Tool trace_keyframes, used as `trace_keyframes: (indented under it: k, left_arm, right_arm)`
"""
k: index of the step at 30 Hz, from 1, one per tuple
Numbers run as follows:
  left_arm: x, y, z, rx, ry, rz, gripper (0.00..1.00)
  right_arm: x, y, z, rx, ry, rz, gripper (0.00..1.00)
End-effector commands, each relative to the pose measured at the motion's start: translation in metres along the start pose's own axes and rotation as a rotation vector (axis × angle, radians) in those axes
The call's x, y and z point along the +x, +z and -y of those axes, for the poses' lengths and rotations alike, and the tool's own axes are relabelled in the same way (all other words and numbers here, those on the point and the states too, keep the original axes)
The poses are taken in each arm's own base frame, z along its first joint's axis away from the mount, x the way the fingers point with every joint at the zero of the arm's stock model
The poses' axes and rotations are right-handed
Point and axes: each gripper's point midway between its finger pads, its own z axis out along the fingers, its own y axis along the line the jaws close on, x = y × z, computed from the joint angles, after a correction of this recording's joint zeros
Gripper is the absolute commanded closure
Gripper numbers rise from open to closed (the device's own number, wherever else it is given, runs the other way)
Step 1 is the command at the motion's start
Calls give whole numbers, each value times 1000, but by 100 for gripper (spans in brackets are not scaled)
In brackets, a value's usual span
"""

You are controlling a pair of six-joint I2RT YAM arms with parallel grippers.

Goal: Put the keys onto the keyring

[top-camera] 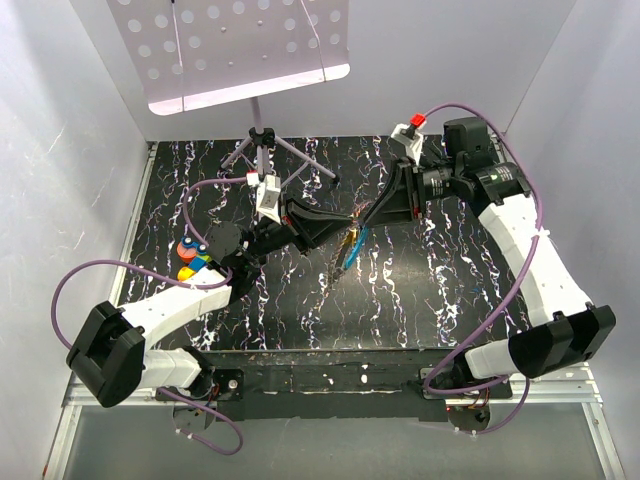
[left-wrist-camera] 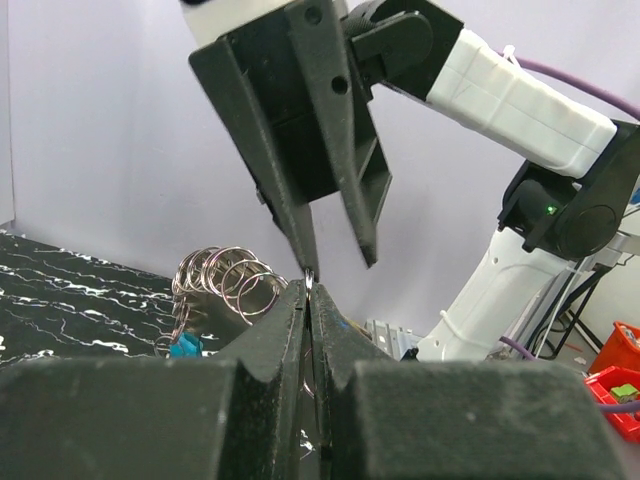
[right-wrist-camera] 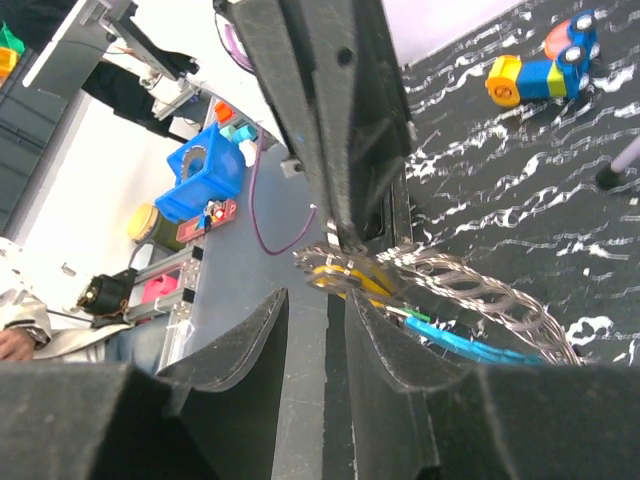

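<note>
My left gripper (top-camera: 336, 232) is shut on a thin metal keyring (left-wrist-camera: 311, 282), whose edge pokes out at the fingertips. A chain of several rings (left-wrist-camera: 225, 282) hangs from it, and so do the keys: a yellow-orange key (right-wrist-camera: 362, 283) and a blue key (right-wrist-camera: 470, 350). In the top view the keys (top-camera: 351, 248) dangle over the middle of the table. My right gripper (right-wrist-camera: 315, 298) is open just short of the keyring (right-wrist-camera: 335, 256), with nothing between its fingers. In the left wrist view its two fingers (left-wrist-camera: 350, 190) stand spread just above my left fingertips.
A colourful toy car (top-camera: 193, 258) lies at the table's left, near the left arm. A tripod stand (top-camera: 262, 140) carrying a white perforated plate (top-camera: 240, 50) stands at the back. White walls close in both sides.
</note>
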Motion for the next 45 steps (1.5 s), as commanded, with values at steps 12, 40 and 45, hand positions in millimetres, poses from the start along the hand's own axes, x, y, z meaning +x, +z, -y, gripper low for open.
trace_keyframes:
  k: [12, 40, 45]
  left_arm:
    - [-21, 3, 0, -21, 53, 61, 100]
    - [-23, -1, -3, -45, 121, 66, 100]
    - [-25, -2, -2, -44, 134, 74, 100]
  right_arm:
    - [6, 13, 11, -14, 141, 12, 68]
    - [6, 19, 25, -24, 249, 18, 88]
    - [9, 21, 29, -17, 276, 20, 99]
